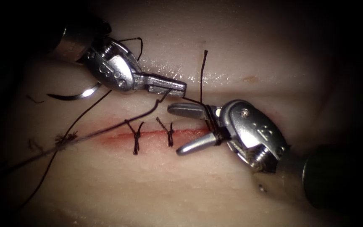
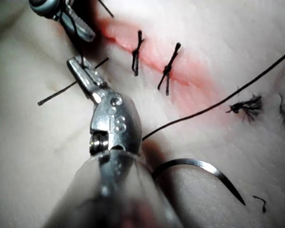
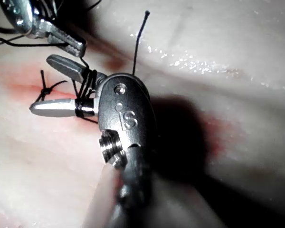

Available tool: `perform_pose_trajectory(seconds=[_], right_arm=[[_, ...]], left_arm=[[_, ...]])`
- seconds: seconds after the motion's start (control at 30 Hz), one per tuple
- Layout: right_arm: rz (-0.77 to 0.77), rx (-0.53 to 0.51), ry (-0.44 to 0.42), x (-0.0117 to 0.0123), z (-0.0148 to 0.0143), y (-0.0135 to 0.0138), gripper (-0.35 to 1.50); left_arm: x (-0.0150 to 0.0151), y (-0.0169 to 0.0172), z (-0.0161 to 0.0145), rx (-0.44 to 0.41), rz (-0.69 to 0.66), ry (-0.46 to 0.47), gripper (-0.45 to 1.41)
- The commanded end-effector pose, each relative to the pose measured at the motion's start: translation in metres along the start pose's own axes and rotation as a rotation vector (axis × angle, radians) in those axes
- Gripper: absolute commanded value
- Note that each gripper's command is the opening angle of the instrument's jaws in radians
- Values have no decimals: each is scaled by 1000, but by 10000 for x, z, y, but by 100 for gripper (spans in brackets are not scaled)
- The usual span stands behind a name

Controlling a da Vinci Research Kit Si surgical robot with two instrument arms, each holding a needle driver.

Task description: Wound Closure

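The right tool (image 1: 181, 128) stands with its jaws wide open over the right end of the cut (image 1: 148, 135). The thread (image 1: 106, 129) is wound in several turns around both jaws near their hinge; nothing lies between the jaws themselves. One short free end of thread rises straight up from the tissue at the cut, behind the right tool.

The left tool (image 1: 177, 86) has its jaws closed, and the thread runs out from their tip toward the loops on the right tool. It seems to grip the thread there, though the tip is small and I cannot be fully sure.

The needle (image 1: 75, 94) lies free on the tissue (image 1: 198, 189), on the far side of the cut toward its left end, just beside the left tool's wrist. No tool holds it, and it is not in the tissue.

Two tied stitches (image 1: 137, 136) cross the cut. A frayed thread end (image 1: 65, 138) lies further left.
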Motion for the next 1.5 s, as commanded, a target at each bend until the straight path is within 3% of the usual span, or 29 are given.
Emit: perform_pose_trajectory(seconds=[0.03,0.3,0.53,0.6,0.83,0.97,1.13,1.17,1.33,1.5], right_arm=[[3,2,4,-8,8,2,66],[11,-67,35,-6,-3,13,64],[47,-127,52,-7,-5,20,46],[57,-184,37,-8,-7,23,37],[105,-346,11,-12,-12,30,36],[95,-398,-62,-15,-10,24,76],[86,-424,-113,-21,-10,15,81],[83,-482,-133,-20,-13,14,91],[77,-590,-156,-17,-18,19,93],[76,-671,-230,-19,-25,20,93]], left_arm=[[-5,2,6,2,1,2,-45],[9,38,6,6,12,-27,-45],[15,66,28,15,9,-63,-45],[20,72,35,19,11,-73,-45],[50,86,59,30,3,-87,-45],[74,74,70,43,-20,-86,-45],[92,50,73,58,-51,-80,-45],[101,41,77,67,-63,-85,-45],[110,58,99,74,-52,-109,-45],[106,57,97,75,-58,-111,-45]])
